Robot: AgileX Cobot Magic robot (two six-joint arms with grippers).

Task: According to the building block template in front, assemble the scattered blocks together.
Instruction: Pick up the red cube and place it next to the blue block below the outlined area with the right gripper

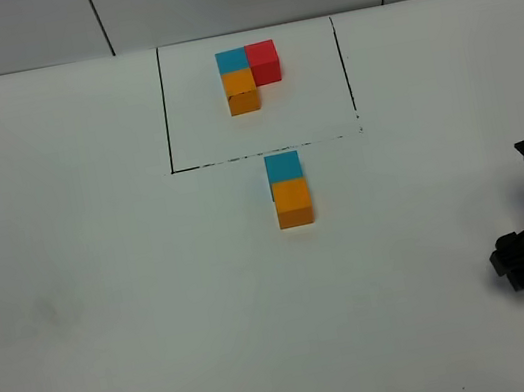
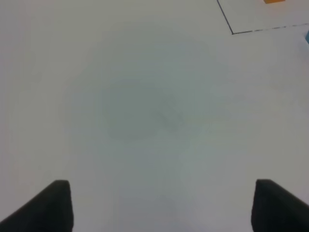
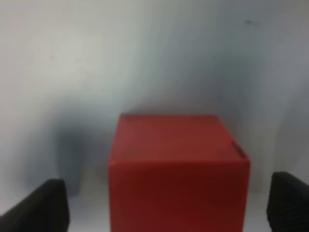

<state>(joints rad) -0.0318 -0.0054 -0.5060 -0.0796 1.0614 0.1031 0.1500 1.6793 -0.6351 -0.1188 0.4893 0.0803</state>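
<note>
Left gripper (image 2: pixel 161 208) hung over bare white table (image 2: pixel 145 111), jaws spread, nothing between them. Right gripper (image 3: pixel 161 205) straddled the loose matte red cube (image 3: pixel 178 164) at far right of the overhead view, jaws spread, gaps on both sides, no contact. The teal-blue cube (image 1: pixel 283 166) and orange cube (image 1: pixel 293 202) sat touching, just outside the black-lined rectangle (image 1: pixel 164 112) around the L-shaped blue-red-orange cube template (image 1: pixel 249 74).

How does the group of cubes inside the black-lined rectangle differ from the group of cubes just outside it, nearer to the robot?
The template cluster has three cubes, blue, red and orange, forming an L; the outer pair has only two, blue and orange, in a straight line, with no red one. The template cluster lies inside the black-lined rectangle; the outer pair lies outside it, close to its near line. In both, a blue cube touches an orange cube that sits nearer the robot.
</note>
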